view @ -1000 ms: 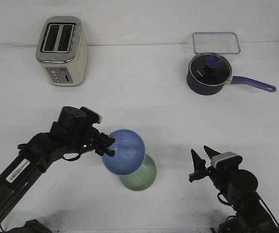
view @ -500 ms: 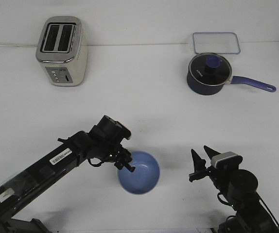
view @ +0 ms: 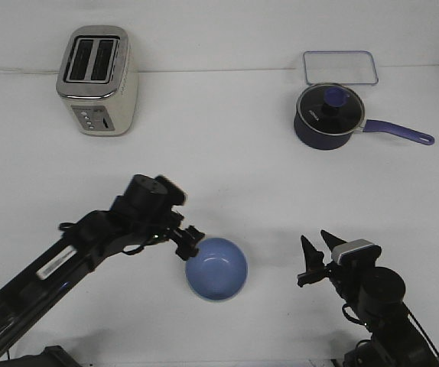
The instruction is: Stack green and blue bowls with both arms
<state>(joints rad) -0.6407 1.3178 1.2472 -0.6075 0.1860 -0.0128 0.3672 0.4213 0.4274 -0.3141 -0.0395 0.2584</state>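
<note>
The light blue bowl (view: 216,268) sits upright on the table at front centre. The green bowl does not show; the blue bowl covers the spot where it stood. My left gripper (view: 189,241) is at the blue bowl's upper left rim, its fingers spread, and appears just clear of the rim. My right gripper (view: 318,254) is open and empty, to the right of the bowl with a gap between them.
A cream toaster (view: 97,80) stands at the back left. A dark navy saucepan (view: 328,116) with a long handle stands at the back right, with a clear rectangular lid (view: 340,66) behind it.
My left arm carried the blue bowl down onto the green bowl, covering it. It has since drawn back up and left, and its fingers have come off the rim. The right arm has not moved.
</note>
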